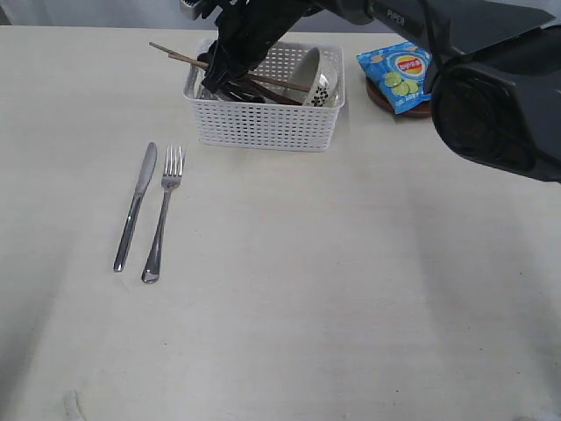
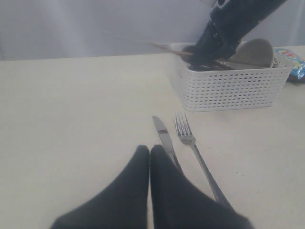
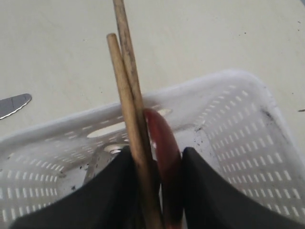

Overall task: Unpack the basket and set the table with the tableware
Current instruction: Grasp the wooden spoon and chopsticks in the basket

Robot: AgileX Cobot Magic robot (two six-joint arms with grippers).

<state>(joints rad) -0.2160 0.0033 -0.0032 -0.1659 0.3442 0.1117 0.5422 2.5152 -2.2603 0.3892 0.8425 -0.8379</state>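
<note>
The white basket stands at the table's far middle. My right gripper reaches down into its left end. In the right wrist view that gripper is shut on two wooden chopsticks and a dark red spoon, side by side between its fingers. The chopsticks stick out over the basket's left rim. A white bowl leans inside at the right end. The steel knife and fork lie parallel on the table. My left gripper is shut and empty, well above the table and away from the knife.
A blue snack bag lies on a brown plate to the right of the basket. The right arm's dark body fills the upper right of the exterior view. A steel item shows on the basket floor.
</note>
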